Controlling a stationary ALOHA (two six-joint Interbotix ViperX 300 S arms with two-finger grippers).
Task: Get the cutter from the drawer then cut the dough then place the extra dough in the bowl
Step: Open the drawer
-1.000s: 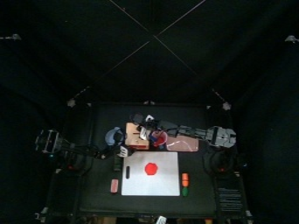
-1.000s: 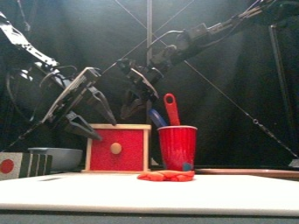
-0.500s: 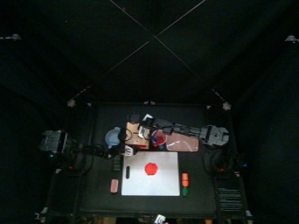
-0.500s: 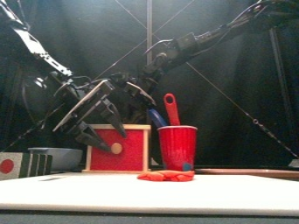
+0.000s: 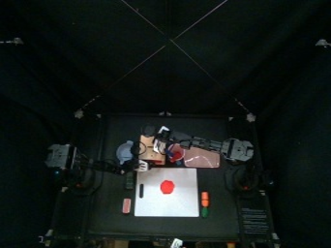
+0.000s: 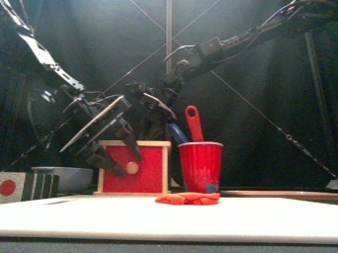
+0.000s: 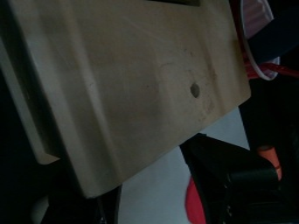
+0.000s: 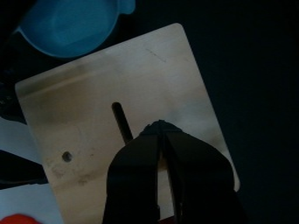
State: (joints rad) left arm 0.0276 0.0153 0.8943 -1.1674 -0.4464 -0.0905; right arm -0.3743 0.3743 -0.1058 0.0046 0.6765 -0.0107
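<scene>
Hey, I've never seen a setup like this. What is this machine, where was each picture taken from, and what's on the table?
It is a robot with two black arms at a small black table; each arm ends in a two-jawed tool. One picture looks down from high above, one looks level from the table's front edge, and two come from cameras on the wrists. On the table: a white cutting board with a flat red dough disc, a wooden box with a red drawer front, a blue-grey bowl, and a red cup with toy knives. The left tool hangs open close to the box; the right tool is shut above the box's top. Neither holds anything.
</scene>
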